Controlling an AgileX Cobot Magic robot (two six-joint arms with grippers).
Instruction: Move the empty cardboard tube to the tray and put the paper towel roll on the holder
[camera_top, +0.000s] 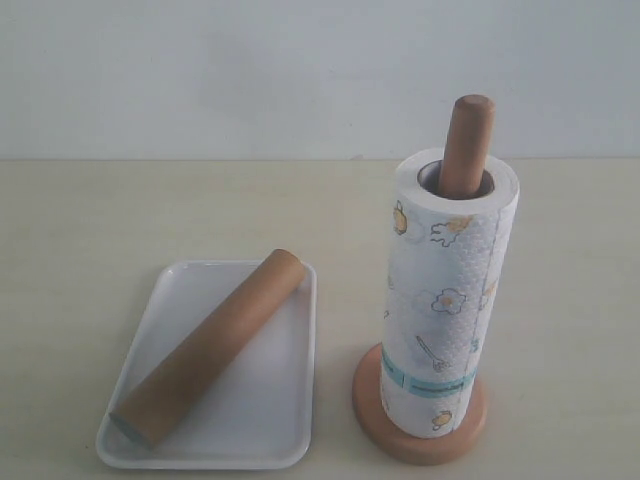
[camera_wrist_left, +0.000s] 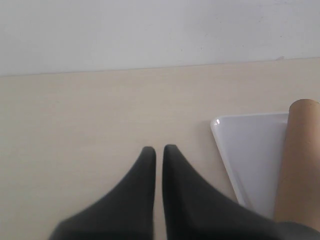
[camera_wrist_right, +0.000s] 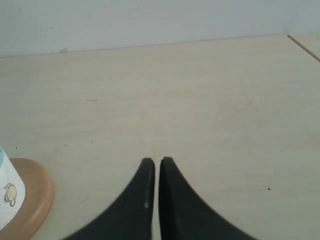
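Note:
The empty cardboard tube (camera_top: 208, 347) lies slantwise in the white tray (camera_top: 272, 432), its far end resting on the tray's back rim. The paper towel roll (camera_top: 445, 300) stands upright on the holder (camera_top: 420, 440), whose dowel top (camera_top: 466, 140) sticks out above the roll. Neither arm shows in the exterior view. My left gripper (camera_wrist_left: 159, 150) is shut and empty over bare table, with the tray (camera_wrist_left: 250, 150) and tube (camera_wrist_left: 300, 165) off to one side. My right gripper (camera_wrist_right: 157, 162) is shut and empty, with the holder's base (camera_wrist_right: 35, 197) and a bit of the roll (camera_wrist_right: 7, 200) beside it.
The light wooden table (camera_top: 150, 210) runs back to a pale wall (camera_top: 300, 70). In the right wrist view a table edge or seam (camera_wrist_right: 304, 47) shows at the far corner.

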